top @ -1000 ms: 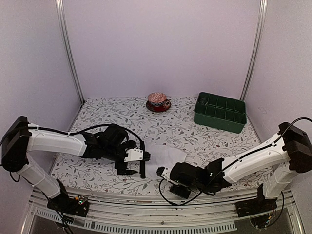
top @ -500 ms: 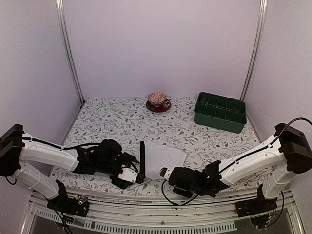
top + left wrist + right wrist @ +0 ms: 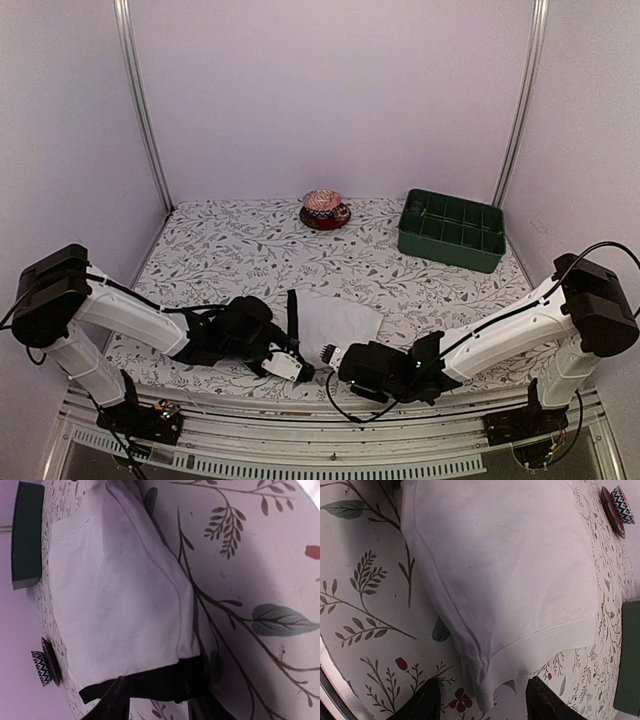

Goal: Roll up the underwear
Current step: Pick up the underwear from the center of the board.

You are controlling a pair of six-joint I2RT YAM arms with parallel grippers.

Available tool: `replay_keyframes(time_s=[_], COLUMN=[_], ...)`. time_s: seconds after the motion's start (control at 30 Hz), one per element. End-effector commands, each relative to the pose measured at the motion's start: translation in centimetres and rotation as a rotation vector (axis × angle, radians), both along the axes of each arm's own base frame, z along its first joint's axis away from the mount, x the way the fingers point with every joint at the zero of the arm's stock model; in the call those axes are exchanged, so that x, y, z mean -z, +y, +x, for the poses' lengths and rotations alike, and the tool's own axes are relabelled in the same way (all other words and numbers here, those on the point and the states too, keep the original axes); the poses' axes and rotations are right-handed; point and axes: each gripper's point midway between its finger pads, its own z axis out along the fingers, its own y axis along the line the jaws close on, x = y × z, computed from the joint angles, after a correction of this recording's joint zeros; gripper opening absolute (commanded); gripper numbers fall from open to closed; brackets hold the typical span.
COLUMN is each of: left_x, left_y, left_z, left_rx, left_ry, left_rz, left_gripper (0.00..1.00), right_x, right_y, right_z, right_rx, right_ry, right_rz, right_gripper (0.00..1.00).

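Note:
White underwear (image 3: 338, 322) lies flat near the table's front edge, its black waistband (image 3: 292, 312) on the left side. In the left wrist view the waistband (image 3: 150, 685) runs across the bottom, and my left gripper (image 3: 157, 706) straddles its near end, jaws half closed with the band between the fingers (image 3: 114, 702). From above, the left gripper (image 3: 303, 369) sits at the waistband's near end. My right gripper (image 3: 332, 357) is just right of it, open. In the right wrist view the underwear's bunched near corner (image 3: 487, 692) lies between the fingers of the right gripper (image 3: 482, 706).
A green compartment tray (image 3: 452, 230) stands at the back right. A red saucer with a patterned bowl (image 3: 325, 210) sits at the back centre. The table's front edge (image 3: 327, 672) runs close in front of the right gripper. Both arms lie low along the front.
My left gripper swung from left of the waistband to its near end, and its jaws narrowed around the band. The right gripper stayed by the cloth's near corner.

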Motion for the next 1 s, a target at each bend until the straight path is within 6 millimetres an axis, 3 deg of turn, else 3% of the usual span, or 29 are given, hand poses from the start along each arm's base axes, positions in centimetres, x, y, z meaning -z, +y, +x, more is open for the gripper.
replay_keyframes(time_s=[0.0,0.07,0.13,0.17,0.37,0.5,0.83,0.97], left_x=[4.0,4.1,4.1,4.0,2.7,1.3,-1.2,-2.1], left_y=[2.9,2.7,2.4,2.2,1.7,1.9,4.2,4.5], left_z=[-1.7,-1.8,-1.9,-1.9,-2.4,-3.4,-7.1,-8.1], left_rx=[0.023,0.027,0.028,0.025,0.03,0.053,0.118,0.136], left_ry=[0.037,0.043,0.051,0.054,0.083,0.137,0.335,0.392], left_rz=[0.172,0.171,0.165,0.158,0.1,0.064,0.055,0.047], left_gripper=[0.35,0.26,0.05,0.0,0.0,0.0,0.0,0.0], right_x=[2.3,2.6,2.9,3.1,2.7,1.2,-4.6,-6.1], right_y=[-0.5,-0.6,-0.8,-0.9,-0.9,0.1,2.0,2.5], right_z=[-0.3,0.0,0.3,0.5,0.6,-1.0,-8.0,-8.9], right_rx=[-0.084,-0.093,-0.097,-0.098,-0.123,-0.177,-0.36,-0.373], right_ry=[-0.001,-0.001,0.008,0.011,0.019,0.102,0.44,0.496], right_rz=[-0.126,-0.145,-0.155,-0.157,-0.137,-0.057,0.176,0.202], right_gripper=[0.56,0.47,0.35,0.3,0.04,0.02,0.02,0.02])
